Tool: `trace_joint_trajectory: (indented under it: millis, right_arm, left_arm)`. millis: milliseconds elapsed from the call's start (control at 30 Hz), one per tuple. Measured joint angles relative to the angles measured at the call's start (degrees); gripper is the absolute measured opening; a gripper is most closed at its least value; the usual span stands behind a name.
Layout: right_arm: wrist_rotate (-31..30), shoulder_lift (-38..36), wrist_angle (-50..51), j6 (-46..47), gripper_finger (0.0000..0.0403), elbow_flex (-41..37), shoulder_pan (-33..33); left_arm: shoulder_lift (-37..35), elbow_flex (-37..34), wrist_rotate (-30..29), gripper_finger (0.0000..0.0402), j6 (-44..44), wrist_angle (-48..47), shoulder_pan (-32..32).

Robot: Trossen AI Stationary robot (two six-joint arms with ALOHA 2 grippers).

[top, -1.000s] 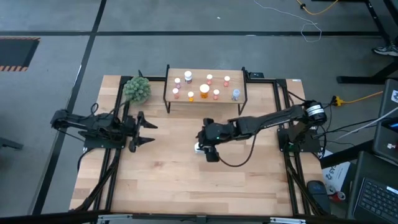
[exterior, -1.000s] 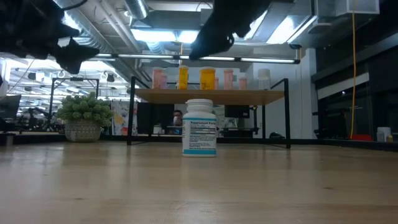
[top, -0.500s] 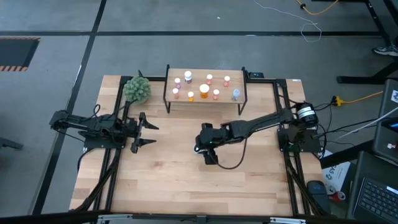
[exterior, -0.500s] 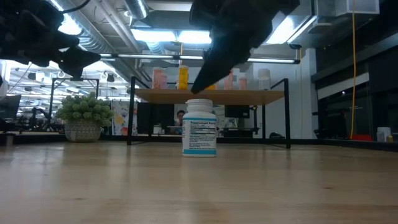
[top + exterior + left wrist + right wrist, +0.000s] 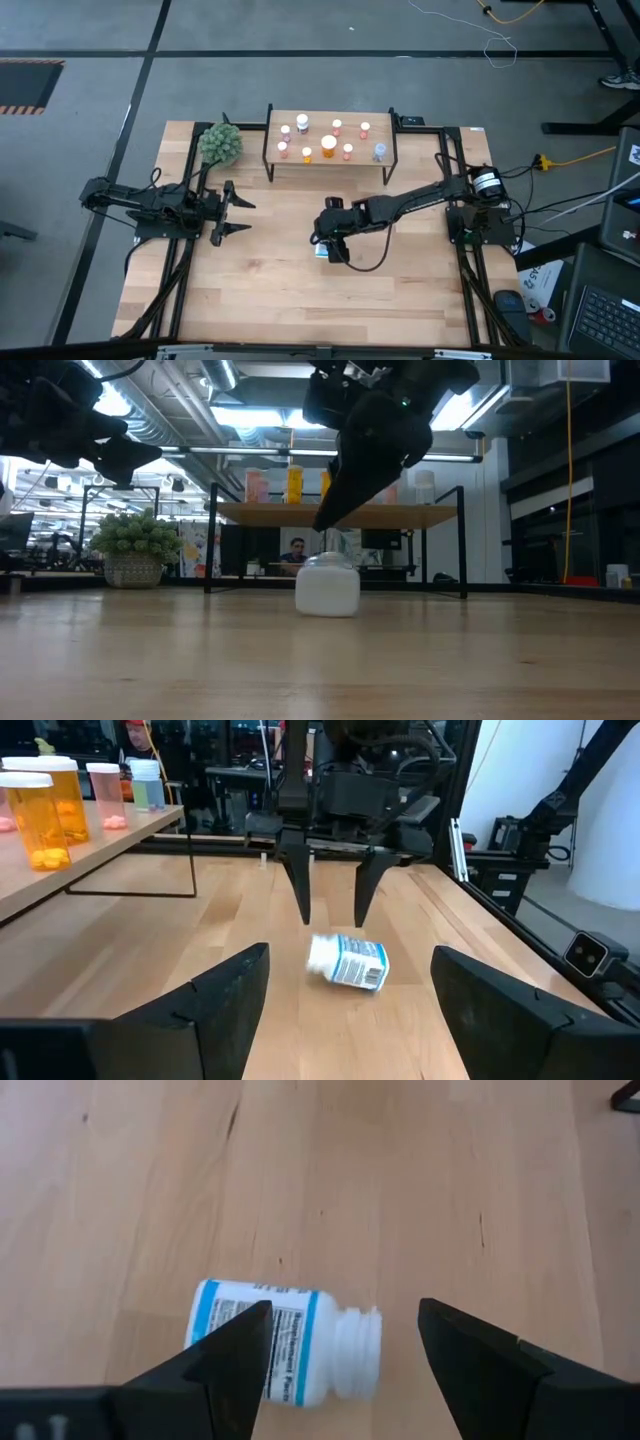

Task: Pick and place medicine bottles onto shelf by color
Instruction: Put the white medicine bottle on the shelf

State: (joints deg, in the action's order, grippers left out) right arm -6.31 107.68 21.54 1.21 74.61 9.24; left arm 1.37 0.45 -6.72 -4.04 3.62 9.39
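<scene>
While 9 bottles [image 5: 323,140] stand on the shelf [image 5: 385,120], right fingers [image 5: 225,1365], apart, hover above a toppled white bottle [image 5: 285,1355].

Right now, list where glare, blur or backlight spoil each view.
Low view: ceiling lights backlight the right gripper into a silhouette; the fallen white bottle looks washed out. Left wrist view: clear. Right wrist view: bottle label soft, partly hidden. High view: even light.

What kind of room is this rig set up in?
Probably a robotics lab or workshop: exposed ceiling ducts and strip lights in the low view, loose cables on a grey floor around the wooden table, and rows of equipment behind the shelf.
</scene>
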Motion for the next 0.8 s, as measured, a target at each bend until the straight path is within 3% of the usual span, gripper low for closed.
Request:
trace_joint_trajectory:
  millis: [333,400,533,733,800]
  right_arm:
    - [-0.3,0.0,0.4,1.3,0.0255,0.0,0.0]
    - [-2.8,0.0,0.4,2.0,0.0255,0.0,-0.2]
    - [-12.2,0.0,-1.7,13.8,0.0255,0.0,-0.6]
    - [-12.6,0.0,-1.9,17.9,0.0255,0.0,1.3]
    - [-14.2,0.0,-2.3,23.9,0.0255,0.0,1.9]
  left_arm:
    - [0.0,0.0,0.0,0.0274,0.0,-0.1,0.0]
    - [0.0,0.0,0.0,0.0274,0.0,-0.1,0.0]
    - [0.0,0.0,0.0,0.0274,0.0,-0.1,0.0]
    - [0.0,0.0,0.0,0.0274,0.0,-0.1,0.0]
    - [0.0,0.0,0.0,0.0274,0.0,-0.1,0.0]
